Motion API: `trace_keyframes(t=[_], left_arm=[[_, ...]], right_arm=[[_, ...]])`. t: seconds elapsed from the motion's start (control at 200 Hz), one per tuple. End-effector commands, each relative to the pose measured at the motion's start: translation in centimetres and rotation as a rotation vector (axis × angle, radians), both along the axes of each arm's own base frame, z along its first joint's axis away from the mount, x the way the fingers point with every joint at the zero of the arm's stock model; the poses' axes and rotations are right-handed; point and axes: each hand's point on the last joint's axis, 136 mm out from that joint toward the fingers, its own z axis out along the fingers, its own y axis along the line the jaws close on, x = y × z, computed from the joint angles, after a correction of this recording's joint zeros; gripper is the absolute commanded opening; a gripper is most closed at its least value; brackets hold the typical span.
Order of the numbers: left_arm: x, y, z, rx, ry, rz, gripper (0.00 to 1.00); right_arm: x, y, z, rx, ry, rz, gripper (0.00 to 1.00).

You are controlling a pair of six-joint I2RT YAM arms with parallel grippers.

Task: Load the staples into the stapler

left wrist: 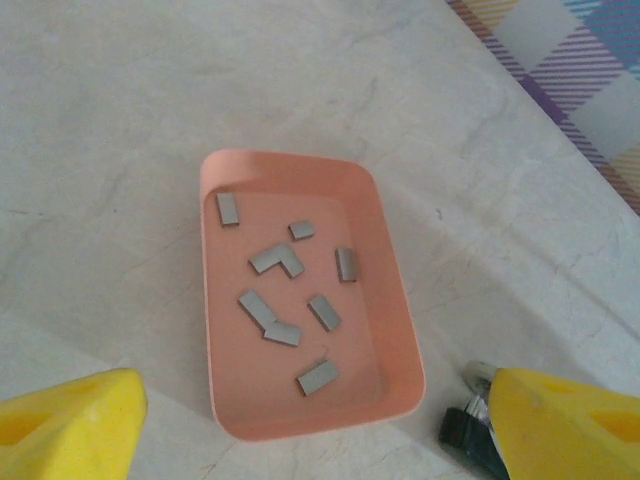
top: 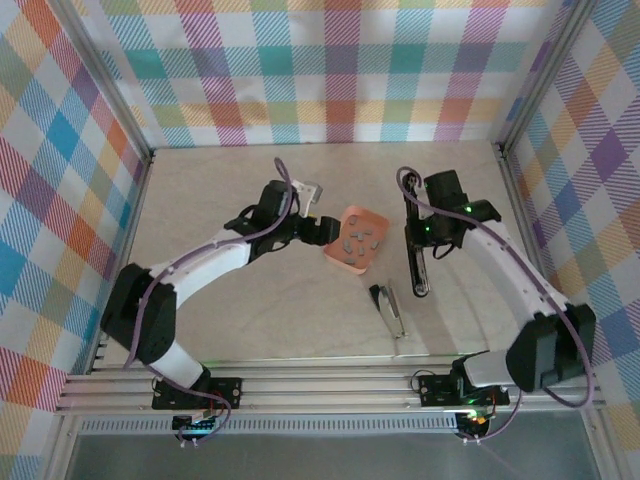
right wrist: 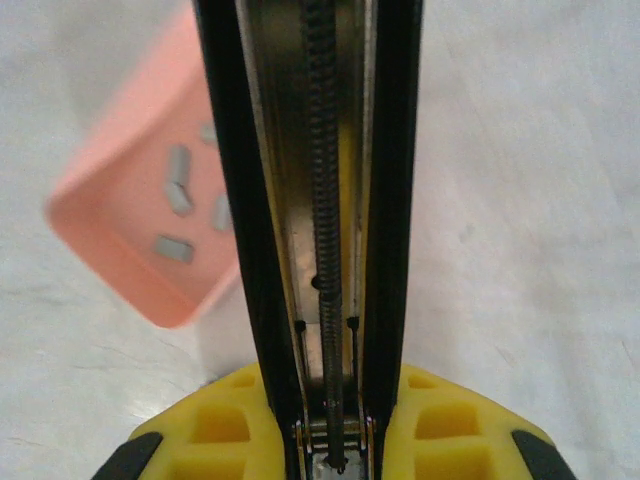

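Staples (left wrist: 280,262) lie loose in the tray (left wrist: 395,290), long axes pointing every way, just right of the released left claw (left wrist: 315,390). Right claw (right wrist: 325,430), clenched on the open stapler (right wrist: 320,200), stands farther right.

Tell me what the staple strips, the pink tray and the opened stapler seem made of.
Staples: likely metal; flat grey strips with a dull sheen. Tray: probably moulded plastic; even salmon-pink, matte, rounded corners. Stapler: black outer rails, plastic or painted metal, unclear; the inner channel looks like bright bare metal, holding a dark coiled wire spring.
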Motion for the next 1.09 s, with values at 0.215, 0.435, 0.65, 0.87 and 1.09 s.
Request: trace_keyframes(t=[0.215, 0.435, 0.65, 0.87, 1.09], left_arm=[[2.3, -1.2, -6.4, 0.179, 0.26, 0.107, 0.83], [4.1, -2.7, -8.9, 0.227, 0.337, 0.103, 0.71], [5.2, -3.4, -10.9, 0.269, 0.385, 0.106, 0.63], [6.2, -3.0, -12.0, 0.292, 0.406, 0.131, 0.48], [6.7, -3.4, -12.7, 0.291, 0.434, 0.13, 0.41]], right_arm=[[1.6, -3.1, -3.6, -0.112, 0.164, -0.126, 0.0], [2.5, -2.8, -6.5, -0.102, 0.227, -0.167, 0.0], [3.6, -3.0, -9.3, -0.136, 0.272, -0.18, 0.02], [4.8, -2.7, -10.6, -0.137, 0.285, -0.185, 0.22], [5.4, -2.6, -10.4, -0.135, 0.281, -0.185, 0.44]])
